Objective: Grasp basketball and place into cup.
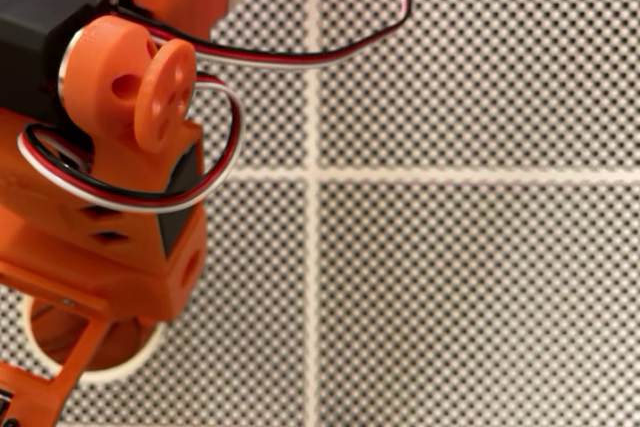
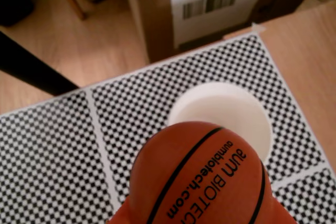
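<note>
A black-and-white checkered mat (image 2: 47, 156) crossed by white grid lines is covering the work surface, its far corner lying on a light wooden tabletop (image 2: 310, 40). The cup (image 2: 231, 108) is standing upright on the mat, mouth open; in the fixed view its rim (image 1: 120, 367) is showing beneath the arm

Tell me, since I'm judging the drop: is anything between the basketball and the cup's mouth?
Nothing: in the wrist view the basketball overlaps the near rim of the cup, whose white inside looks empty.
</note>
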Tool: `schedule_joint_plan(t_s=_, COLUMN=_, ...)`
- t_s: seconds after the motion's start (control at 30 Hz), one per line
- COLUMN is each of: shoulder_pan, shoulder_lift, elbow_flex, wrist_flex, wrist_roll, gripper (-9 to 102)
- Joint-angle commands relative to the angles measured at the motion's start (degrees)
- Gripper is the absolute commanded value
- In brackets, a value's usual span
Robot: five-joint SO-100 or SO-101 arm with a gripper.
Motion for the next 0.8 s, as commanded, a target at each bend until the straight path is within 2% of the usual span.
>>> schedule_joint_plan(t_s=0.0, shoulder_pan=1.14, shoulder_lift=-1.32, elbow_flex=-5.71, wrist_flex=-0.18, wrist_roll=-0.79, gripper=19)
schedule_joint_plan(t_s=0.23, shoulder_pan=2.11, shoulder_lift=-7.73, elbow_flex=-13.71, wrist_flex=-0.44, wrist_roll=-0.62, gripper=19)
schedule_joint_plan(t_s=0.77, shoulder_pan=2.37, shoulder_lift=-6.68, elbow_flex=-16.0, wrist_flex=-1.49, wrist_roll=-1.05, gripper=16)
